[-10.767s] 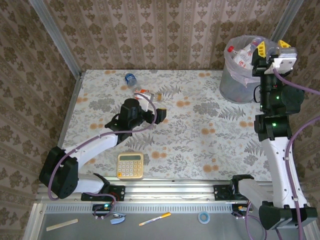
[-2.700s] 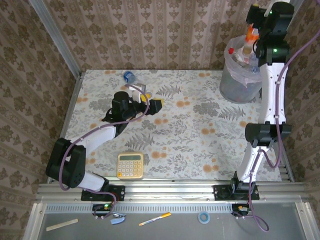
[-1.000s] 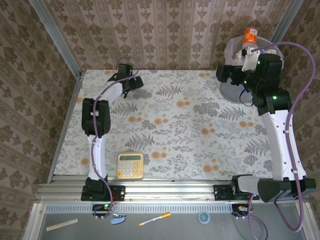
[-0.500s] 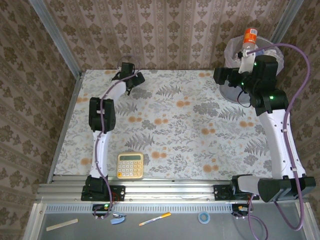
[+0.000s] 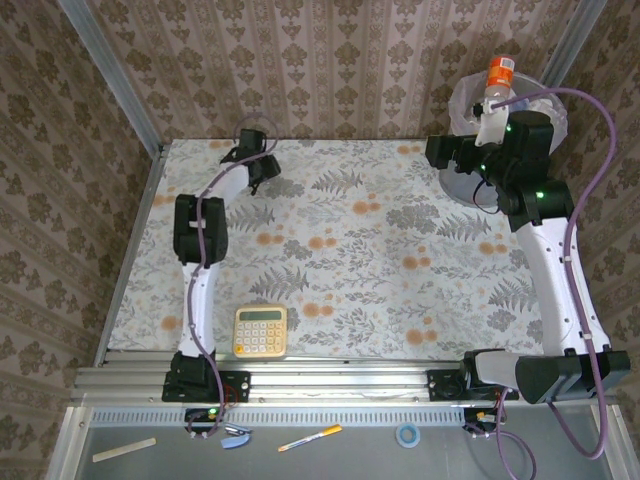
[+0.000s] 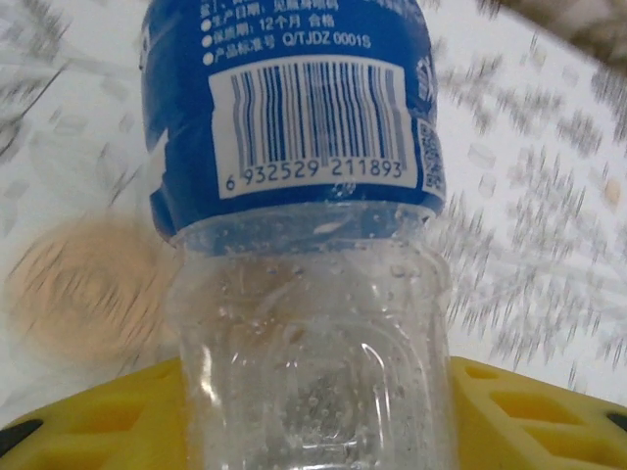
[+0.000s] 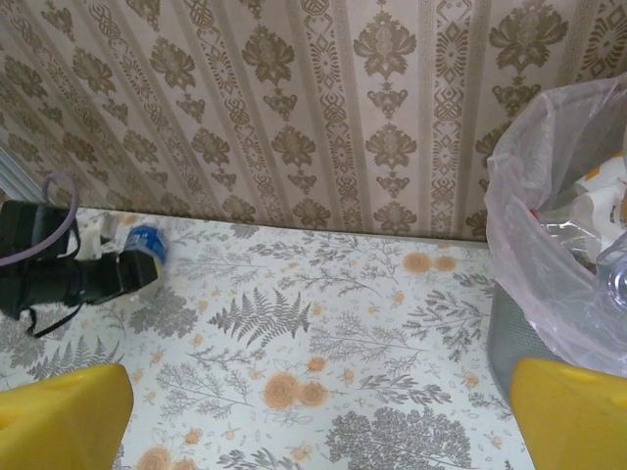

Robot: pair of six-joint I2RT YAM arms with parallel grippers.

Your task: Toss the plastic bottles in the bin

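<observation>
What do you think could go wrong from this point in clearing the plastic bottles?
1. The left gripper holds the clear plastic bottle with a blue label only near one end; it may pivot or slip.
2. The round grey wastebasket looks full, an orange-labelled bottle poking above its rim, so another could tumble out.

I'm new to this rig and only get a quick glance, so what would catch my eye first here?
A clear blue-labelled bottle looms in the left wrist view, pinched between the left gripper's yellow fingers at the far left of the table. At the far right stands the bin, its bag full of bottles, an orange-topped bottle poking out on top. A yellow calculator lies near the arms' bases.
</observation>
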